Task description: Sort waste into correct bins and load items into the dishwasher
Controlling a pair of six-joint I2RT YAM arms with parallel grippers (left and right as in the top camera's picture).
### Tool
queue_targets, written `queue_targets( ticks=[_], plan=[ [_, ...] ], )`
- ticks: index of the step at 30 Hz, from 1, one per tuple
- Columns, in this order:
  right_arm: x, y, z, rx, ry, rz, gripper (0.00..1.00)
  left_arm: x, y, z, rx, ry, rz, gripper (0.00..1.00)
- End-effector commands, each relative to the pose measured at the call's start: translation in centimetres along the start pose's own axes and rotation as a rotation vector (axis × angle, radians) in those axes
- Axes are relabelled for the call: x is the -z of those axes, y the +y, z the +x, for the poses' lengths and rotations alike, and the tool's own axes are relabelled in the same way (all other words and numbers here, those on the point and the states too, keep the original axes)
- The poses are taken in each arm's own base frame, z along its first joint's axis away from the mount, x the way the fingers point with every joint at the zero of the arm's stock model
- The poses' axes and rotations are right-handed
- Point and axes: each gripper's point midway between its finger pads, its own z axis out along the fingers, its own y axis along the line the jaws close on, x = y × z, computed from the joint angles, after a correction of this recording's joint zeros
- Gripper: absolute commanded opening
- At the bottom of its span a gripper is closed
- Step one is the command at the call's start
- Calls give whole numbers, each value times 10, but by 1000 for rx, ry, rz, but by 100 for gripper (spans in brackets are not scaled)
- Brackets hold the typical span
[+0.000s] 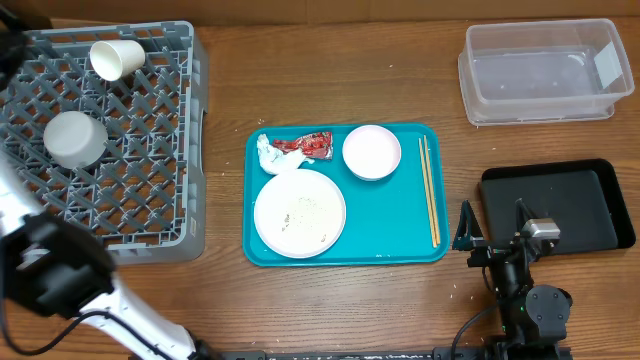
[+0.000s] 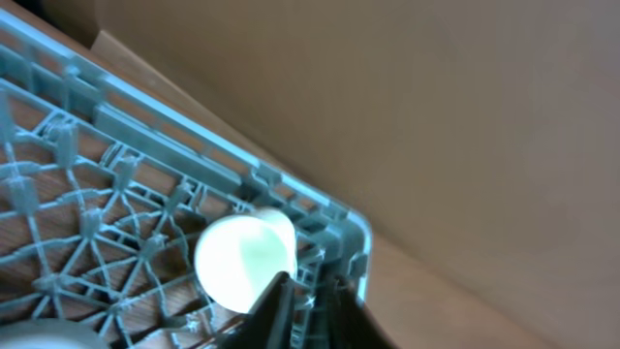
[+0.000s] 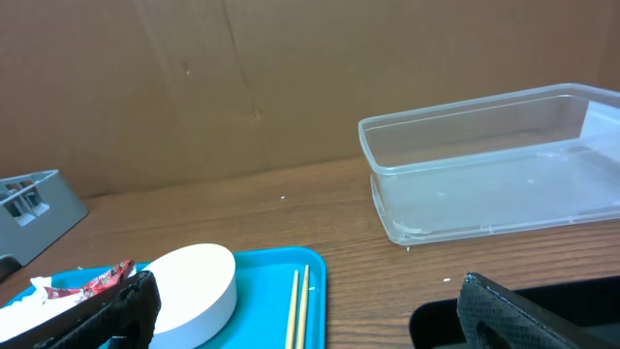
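The grey dishwasher rack [image 1: 150,170] holds a small white cup [image 1: 118,57] lying on its side and an upturned white bowl [image 1: 75,138]. In the left wrist view my left gripper [image 2: 308,279] stands just right of the cup [image 2: 242,262], its jaws a narrow gap apart with only rack lattice [image 2: 116,145] showing between them. On the teal tray [image 1: 400,250] lie the plate [image 1: 300,212] with rice grains, a second bowl [image 1: 372,152], the red wrapper [image 1: 312,146], the tissue [image 1: 268,155] and the chopsticks [image 1: 429,190]. My right gripper [image 1: 492,228] is wide open and empty, right of the tray.
The clear tub [image 1: 545,70] stands at the back right and the black tray [image 1: 555,205] sits just right of my right gripper [image 3: 308,291]. A cardboard wall runs along the back. In the right wrist view the bowl [image 3: 194,286] and chopsticks [image 3: 298,310] lie close ahead.
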Motion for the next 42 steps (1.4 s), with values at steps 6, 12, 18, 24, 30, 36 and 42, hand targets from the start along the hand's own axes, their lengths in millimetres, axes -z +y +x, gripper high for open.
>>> queue_targets(
  ticks=[6,12,18,24,30,36,42],
  plan=[
    [-1,-2,3,4,0,8,100,-68,-37,68,-394,105,-388,71],
    [-1,-2,3,4,0,8,100,-101,-40,108,-446,201,-400,53],
    [-1,-2,3,4,0,8,100,-116,-15,115,-463,211,-490,23],
    [-1,-2,3,4,0,8,100,-139,5,132,-471,255,-483,4],
    [-1,-2,3,4,0,8,100,-139,16,119,-480,200,-563,4],
    [-1,-2,3,4,1,8,100,-129,34,110,-403,176,-612,4],
    [-1,-2,3,4,0,8,100,-118,55,99,-220,146,-594,4]
  ],
)
